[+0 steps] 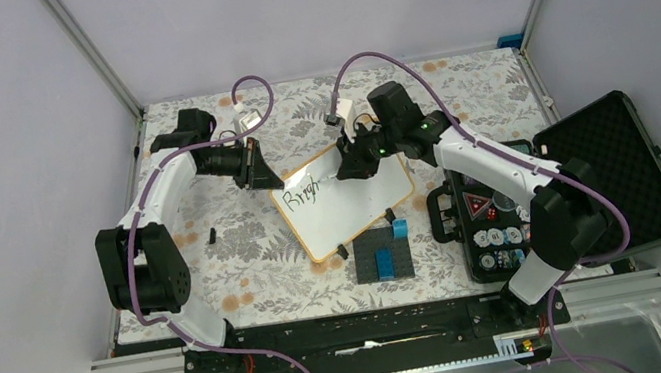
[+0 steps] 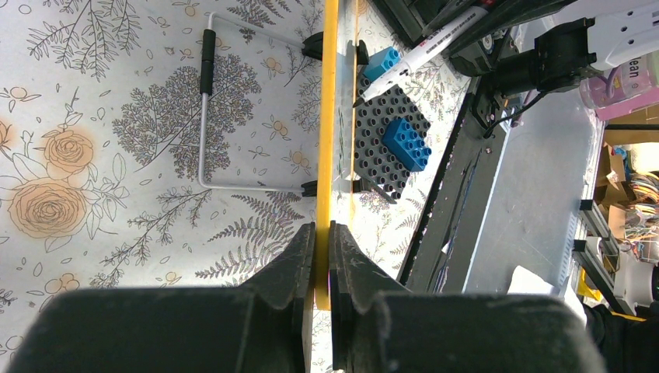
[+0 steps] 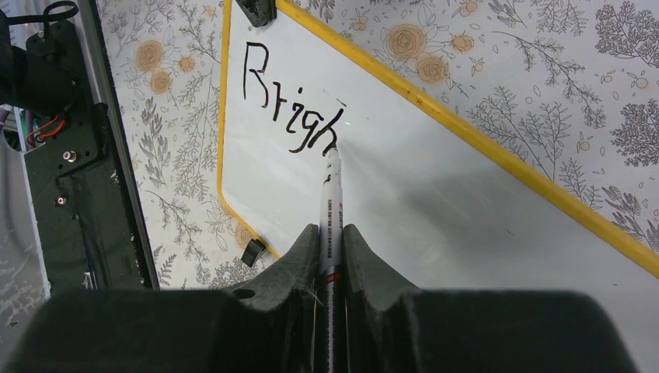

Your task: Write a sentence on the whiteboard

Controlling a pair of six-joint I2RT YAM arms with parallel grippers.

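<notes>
Whiteboard (image 1: 357, 207) judged light, stiff, slick-faced; frame edge clamped by left gripper (image 2: 322, 235). Thin marker (image 3: 332, 190) pinched mid-barrel by right gripper (image 3: 332, 237).

Robotics lab: aluminium-framed booth (image 1: 89, 52), arms (image 1: 150, 191) bolted to rail (image 1: 380, 325).

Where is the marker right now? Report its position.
In the right wrist view, the marker is clamped in the right gripper at bottom centre, its tip on the whiteboard at the end of the unfinished sentence.
</notes>
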